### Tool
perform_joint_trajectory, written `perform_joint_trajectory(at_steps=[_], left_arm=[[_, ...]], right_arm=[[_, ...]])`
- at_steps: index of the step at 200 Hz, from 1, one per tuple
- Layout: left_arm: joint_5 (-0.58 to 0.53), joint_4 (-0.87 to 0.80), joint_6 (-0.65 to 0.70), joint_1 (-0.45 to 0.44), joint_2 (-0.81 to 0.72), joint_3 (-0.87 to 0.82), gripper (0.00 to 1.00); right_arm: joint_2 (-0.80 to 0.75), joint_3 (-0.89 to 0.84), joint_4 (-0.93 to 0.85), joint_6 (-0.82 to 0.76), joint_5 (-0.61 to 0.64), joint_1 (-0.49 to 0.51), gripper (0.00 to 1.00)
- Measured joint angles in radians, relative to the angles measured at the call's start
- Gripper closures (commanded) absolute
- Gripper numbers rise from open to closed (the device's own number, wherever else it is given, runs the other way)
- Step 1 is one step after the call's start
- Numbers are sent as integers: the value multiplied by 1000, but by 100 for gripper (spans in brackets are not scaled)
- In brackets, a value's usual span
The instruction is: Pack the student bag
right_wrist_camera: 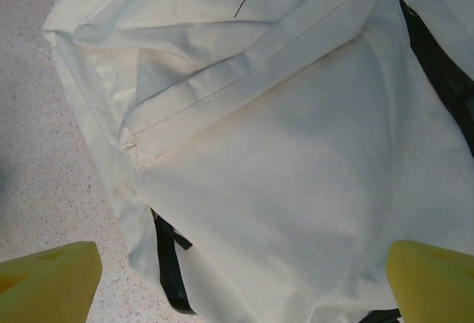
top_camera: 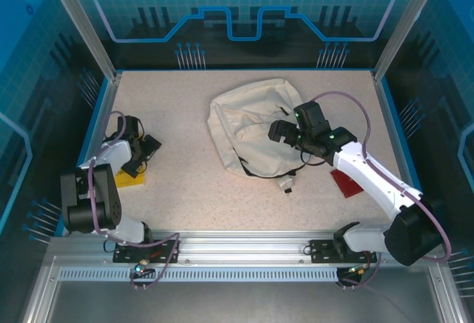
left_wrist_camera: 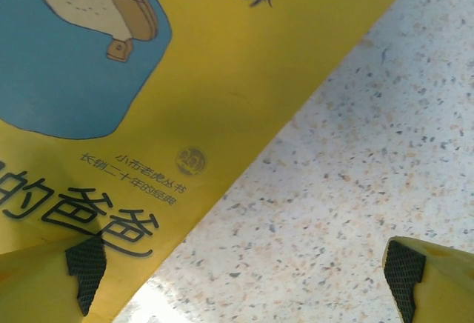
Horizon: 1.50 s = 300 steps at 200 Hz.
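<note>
Top external
- student bag [top_camera: 248, 127] lies slumped on the speckled table [top_camera: 192, 190], right of centre and toward the far edge
- thin dark straps trail off its near side; a small white tag [top_camera: 286, 186] rests on the table just beside the near edge of the bag
- right gripper [top_camera: 278, 134] sits at the bag's right side, over the fabric, fingers spread; cannot tell whether it touches
- left gripper [top_camera: 144, 156] is on the left of the table, well apart from the bag, above a yellow book [top_camera: 129, 178]; fingers spread
- flat red item [top_camera: 346, 182] lies right of the bag, partly under the right arm

Left wrist
- book cover: yellow, with a blue illustration and black printed characters; its edge runs diagonally across the table surface
- fingers [left_wrist_camera: 85, 267] yellow with black textured pads, wide apart; one over the book's lower corner, the other over bare table
- nothing between them

Right wrist
- cream fabric of the bag lies below the camera; a stitched seam band crosses it diagonally
- dark strap [right_wrist_camera: 170, 256] shows under the lower left edge, another dark band along the right side; a loose dark thread near the top
- two yellow fingers [right_wrist_camera: 44, 278] sit at the lower corners, wide apart, the bag between and beyond them
- nothing gripped
</note>
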Motion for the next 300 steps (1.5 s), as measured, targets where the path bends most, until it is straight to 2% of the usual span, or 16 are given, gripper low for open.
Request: perform_joint_trajectory(at_steps=[41, 66, 92, 156, 189, 212, 240, 271, 300], left_arm=[[75, 29, -1, -3, 21, 13, 1], [120, 61, -4, -45, 25, 13, 1], [171, 106, -40, -154, 26, 7, 1], [254, 236, -219, -499, 14, -37, 1], [313, 174, -227, -588, 14, -6, 2], [315, 68, -169, -583, 1, 65, 1], [278, -26, -96, -535, -85, 127, 1], [245, -77, -56, -374, -202, 99, 1], [221, -105, -41, -251, -269, -1, 1]], right_arm=[[0, 2, 0, 12, -11, 4, 1], [0, 6, 0, 14, -10, 4, 1], [0, 6, -1, 18, -10, 4, 1], [2, 6, -1, 37, -15, 4, 1], [28, 8, 2, 35, -36, 9, 3], [109, 64, -1, 5, -85, 43, 7], [273, 228, -16, -58, -127, 158, 16], [457, 385, -23, -112, -201, 276, 29], [642, 530, -47, -142, -250, 332, 40]])
